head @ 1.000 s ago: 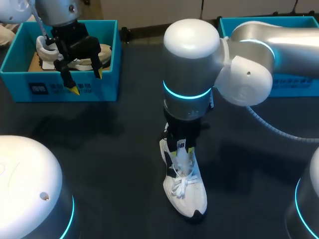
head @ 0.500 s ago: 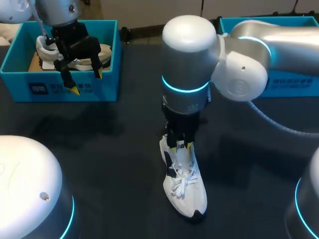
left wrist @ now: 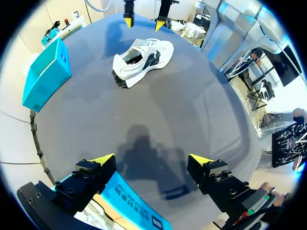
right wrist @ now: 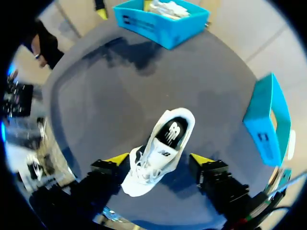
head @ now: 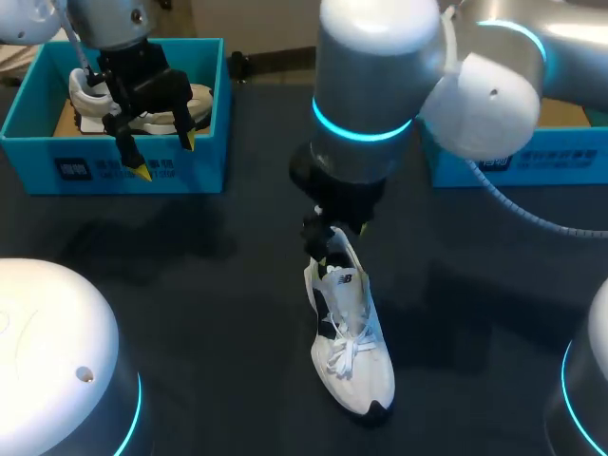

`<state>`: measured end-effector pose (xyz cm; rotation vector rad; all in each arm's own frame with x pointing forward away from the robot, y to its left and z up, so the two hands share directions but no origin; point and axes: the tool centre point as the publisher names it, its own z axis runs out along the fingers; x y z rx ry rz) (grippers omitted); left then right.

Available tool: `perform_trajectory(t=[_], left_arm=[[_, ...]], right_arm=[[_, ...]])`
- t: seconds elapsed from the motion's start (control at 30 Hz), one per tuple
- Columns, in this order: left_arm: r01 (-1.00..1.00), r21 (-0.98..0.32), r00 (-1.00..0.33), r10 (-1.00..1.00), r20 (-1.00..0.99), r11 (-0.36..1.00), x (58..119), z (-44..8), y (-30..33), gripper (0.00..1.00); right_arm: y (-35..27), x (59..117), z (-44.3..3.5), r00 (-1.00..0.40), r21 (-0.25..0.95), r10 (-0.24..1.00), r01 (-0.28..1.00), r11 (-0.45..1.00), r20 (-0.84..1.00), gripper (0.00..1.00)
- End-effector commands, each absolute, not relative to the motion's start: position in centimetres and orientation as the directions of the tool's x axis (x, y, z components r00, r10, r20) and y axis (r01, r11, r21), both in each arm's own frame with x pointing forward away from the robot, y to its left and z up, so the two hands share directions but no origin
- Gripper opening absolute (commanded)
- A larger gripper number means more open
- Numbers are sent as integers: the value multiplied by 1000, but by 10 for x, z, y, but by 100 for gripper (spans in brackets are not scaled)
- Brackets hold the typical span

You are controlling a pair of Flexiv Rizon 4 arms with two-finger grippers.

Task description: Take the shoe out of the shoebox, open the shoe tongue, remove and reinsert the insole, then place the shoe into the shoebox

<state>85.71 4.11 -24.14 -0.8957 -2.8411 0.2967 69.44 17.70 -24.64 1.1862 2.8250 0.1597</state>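
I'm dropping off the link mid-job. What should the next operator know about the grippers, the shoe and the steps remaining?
Left gripper: open, over the left turquoise shoebox, which holds another pale shoe.
Right gripper: open, above the heel end of the white and black sneaker, not gripping it.
Sneaker: upright on the dark table, outside both boxes; the right turquoise shoebox sits beyond it.
Done: shoe is out; tongue looks pulled back, with the dark insole visible inside.
Left: pull the insole out, reinsert it, box the sneaker.
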Motion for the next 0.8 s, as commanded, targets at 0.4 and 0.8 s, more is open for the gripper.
perform_trajectory(t=[0.4, 0.8], left_arm=[[551, -231, -810, 581, 83, 802, 858, -242, 41, 100], [551, -231, -810, 581, 83, 802, 858, -242, 41, 100]], right_arm=[[184, 709, -250, -997, 197, 70, 72, 978, 15, 100], [211, 737, -259, -990, 70, -105, -111, 991, -90, 100]])
